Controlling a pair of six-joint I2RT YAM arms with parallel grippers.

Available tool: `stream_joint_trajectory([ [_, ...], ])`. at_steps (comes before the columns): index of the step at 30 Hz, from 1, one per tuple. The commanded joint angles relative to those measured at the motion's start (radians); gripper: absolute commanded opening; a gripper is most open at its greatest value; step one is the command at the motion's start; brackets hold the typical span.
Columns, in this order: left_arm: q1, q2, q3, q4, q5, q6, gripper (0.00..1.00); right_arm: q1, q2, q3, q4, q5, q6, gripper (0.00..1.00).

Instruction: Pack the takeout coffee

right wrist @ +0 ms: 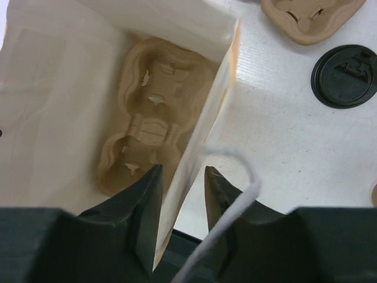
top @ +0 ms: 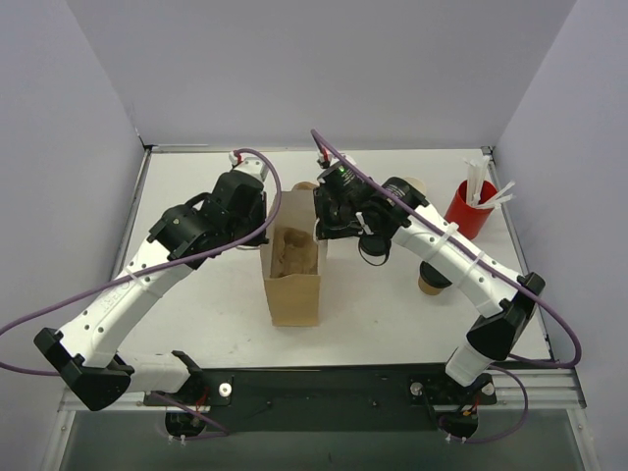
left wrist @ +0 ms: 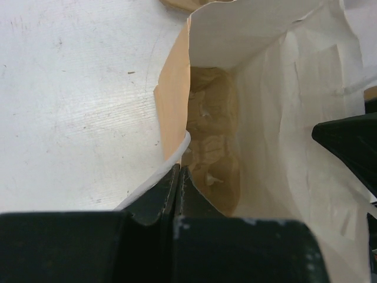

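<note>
An open brown paper bag (top: 294, 285) stands mid-table with a moulded cup carrier (right wrist: 150, 124) lying at its bottom. My left gripper (left wrist: 178, 168) is shut on the rim of the bag's left wall (left wrist: 171, 106); in the top view that gripper (top: 265, 228) sits at the bag's left side. My right gripper (right wrist: 182, 170) straddles the bag's right wall (right wrist: 203, 127), jaws apart with a gap on both sides of the paper. The takeout coffee, a small tan cup (top: 429, 286), peeks out from under my right forearm and is mostly in view.
A black lid (right wrist: 344, 75) lies flat on the table to the right of the bag, with a second carrier (right wrist: 312, 15) beyond it. A red cup of white sticks (top: 469, 208) stands at the back right. The bag's white string handle (right wrist: 250, 180) loops over my right finger.
</note>
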Motion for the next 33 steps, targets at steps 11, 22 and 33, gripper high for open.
stream_joint_trajectory([
  [11,0.008,-0.021,-0.047,0.048,-0.006,-0.002,0.0,0.006,-0.147,-0.017,0.047,-0.015,-0.121,0.8],
  [22,0.008,-0.046,-0.082,0.089,0.017,-0.002,0.0,0.003,-0.356,-0.112,0.083,0.079,-0.115,0.9],
  [33,0.006,-0.09,-0.131,0.149,0.023,-0.067,0.0,-0.15,-0.479,-0.258,-0.071,0.238,0.052,0.92],
])
